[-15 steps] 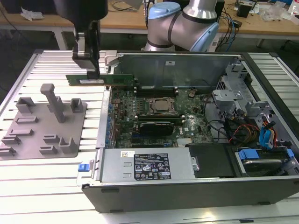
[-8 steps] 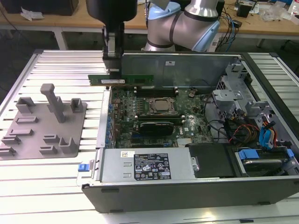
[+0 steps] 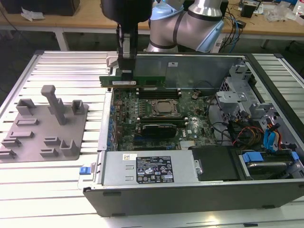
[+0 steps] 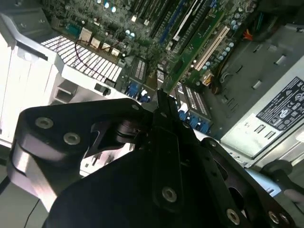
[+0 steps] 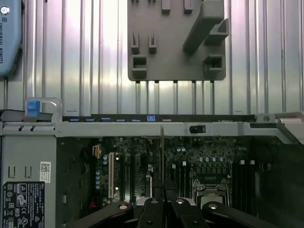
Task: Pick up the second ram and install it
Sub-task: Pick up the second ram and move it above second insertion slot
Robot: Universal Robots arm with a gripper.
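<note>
Exterior view, end effector (image 3: 126, 72) pinching second ram (image 3: 147, 81) over motherboard (image 3: 156, 118), black printed label (image 3: 155, 169) on power supply (image 3: 116, 173).

Arm (image 3: 199, 21) bent over, tool (image 3: 126, 75) pointing straight down, fingers (image 3: 126, 57) apparently pinched on second ram (image 3: 145, 81).

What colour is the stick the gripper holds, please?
The second ram is green; the exterior view shows it best.

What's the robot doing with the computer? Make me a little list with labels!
gripper: shut on the second ram
second ram: green stick, held level over the motherboard
motherboard: inside the open computer case
holder tray: grey, on the table, beside the case on the exterior view's left
</note>
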